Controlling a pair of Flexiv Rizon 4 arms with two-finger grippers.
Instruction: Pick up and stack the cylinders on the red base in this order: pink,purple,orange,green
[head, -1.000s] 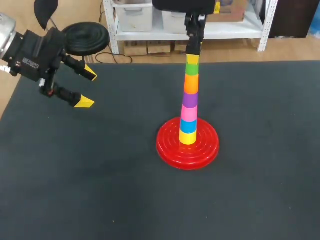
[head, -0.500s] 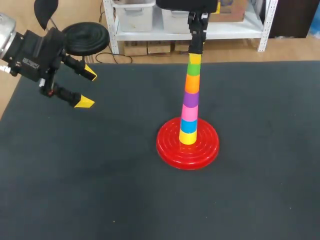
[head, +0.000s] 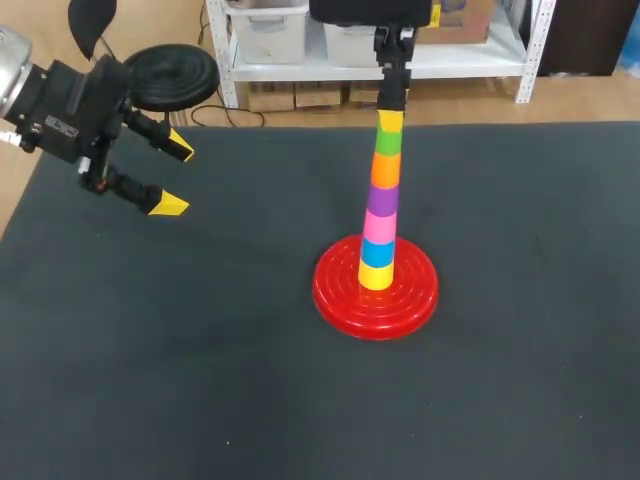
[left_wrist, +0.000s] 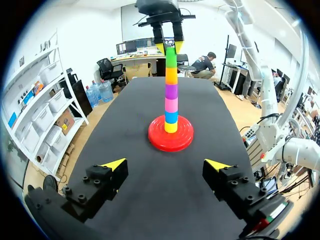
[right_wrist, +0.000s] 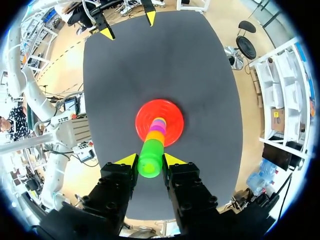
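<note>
Our right end effector (right_wrist: 150, 160) straddles the green cylinder (right_wrist: 150, 169) topping the upright stack (head: 379, 215); it is still gripping. Our left end effector (head: 175, 178), spread apart, hangs at ten o'clock of it.

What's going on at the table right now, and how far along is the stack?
The tower on the red base looks complete: yellow, blue, pink, purple and orange, with the green cylinder on top. The right gripper sits at the green cylinder's top end; it is still clamped on it. The left gripper hangs open and empty above the table, well away from the tower.
</note>
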